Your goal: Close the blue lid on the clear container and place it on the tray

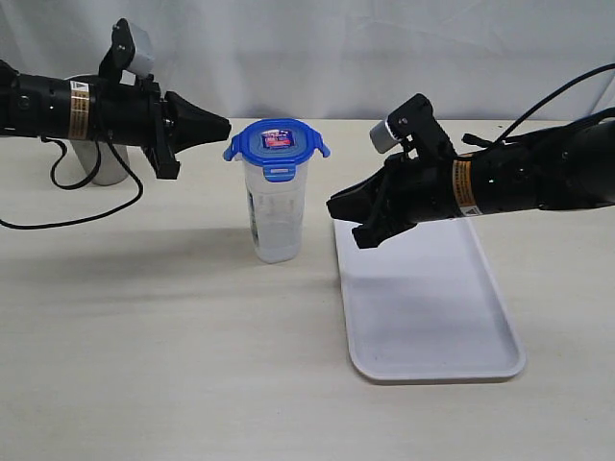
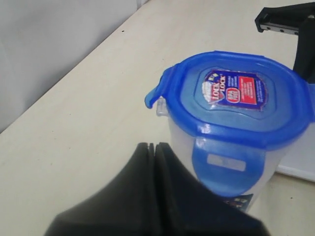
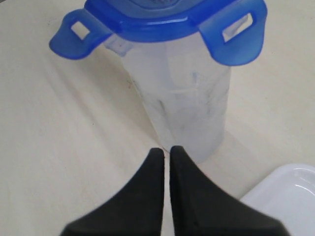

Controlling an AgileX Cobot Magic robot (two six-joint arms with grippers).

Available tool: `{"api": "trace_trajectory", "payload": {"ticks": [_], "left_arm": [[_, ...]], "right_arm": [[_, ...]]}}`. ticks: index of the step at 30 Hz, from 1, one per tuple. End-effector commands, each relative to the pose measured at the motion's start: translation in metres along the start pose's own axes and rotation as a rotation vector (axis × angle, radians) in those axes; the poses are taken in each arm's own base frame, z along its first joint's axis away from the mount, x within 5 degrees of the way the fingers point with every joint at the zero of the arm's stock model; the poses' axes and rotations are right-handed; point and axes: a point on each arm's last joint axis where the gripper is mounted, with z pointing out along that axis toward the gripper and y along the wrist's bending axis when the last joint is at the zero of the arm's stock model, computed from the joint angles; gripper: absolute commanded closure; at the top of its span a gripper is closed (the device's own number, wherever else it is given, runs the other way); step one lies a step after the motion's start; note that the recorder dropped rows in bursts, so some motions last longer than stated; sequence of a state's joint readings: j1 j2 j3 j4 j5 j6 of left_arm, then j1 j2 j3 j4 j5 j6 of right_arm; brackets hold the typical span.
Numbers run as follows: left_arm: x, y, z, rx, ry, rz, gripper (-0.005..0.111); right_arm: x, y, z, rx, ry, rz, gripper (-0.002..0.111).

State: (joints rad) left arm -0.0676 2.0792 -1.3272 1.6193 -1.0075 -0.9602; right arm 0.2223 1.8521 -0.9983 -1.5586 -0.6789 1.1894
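The clear container (image 1: 277, 216) stands upright on the table to the left of the tray (image 1: 423, 307). On its top sits the blue lid (image 1: 277, 142): the front flap hangs down and the side flaps stick outward. My left gripper (image 1: 227, 125) is shut and empty, level with the lid just to its left. In the left wrist view its tip (image 2: 153, 146) is beside the lid (image 2: 236, 98) and the container (image 2: 179, 135). My right gripper (image 1: 333, 205) is shut and empty, to the right of the container at mid height. Its tip (image 3: 166, 150) points at the container (image 3: 182, 98), below the lid (image 3: 162, 19).
A steel cup (image 1: 104, 163) stands at the back left, partly hidden behind the left arm, with a black cable looping beside it. The white tray's corner (image 3: 288, 196) lies near the right gripper. A grey curtain closes off the back of the table.
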Motion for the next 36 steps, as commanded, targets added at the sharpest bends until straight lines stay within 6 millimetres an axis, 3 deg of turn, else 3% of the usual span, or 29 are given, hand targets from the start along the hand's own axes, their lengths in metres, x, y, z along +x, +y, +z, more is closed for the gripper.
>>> {"api": "trace_trajectory", "payload": {"ticks": [1, 29, 36], "left_arm": [[-0.0002, -0.0027, 0.0017, 0.028, -0.018, -0.012, 0.107], [0.0020, -0.0103, 0.0012, 0.111, 0.009, -0.064, 0.107], [0.0046, -0.0056, 0.0015, 0.058, 0.037, -0.079, 0.107]], "right_arm": [[-0.0008, 0.0003, 0.0001, -0.005, -0.001, -0.006, 0.104], [-0.0007, 0.0002, 0.0001, -0.003, -0.001, -0.006, 0.104], [-0.0007, 0.0002, 0.0001, -0.003, -0.001, -0.006, 0.104]]}}
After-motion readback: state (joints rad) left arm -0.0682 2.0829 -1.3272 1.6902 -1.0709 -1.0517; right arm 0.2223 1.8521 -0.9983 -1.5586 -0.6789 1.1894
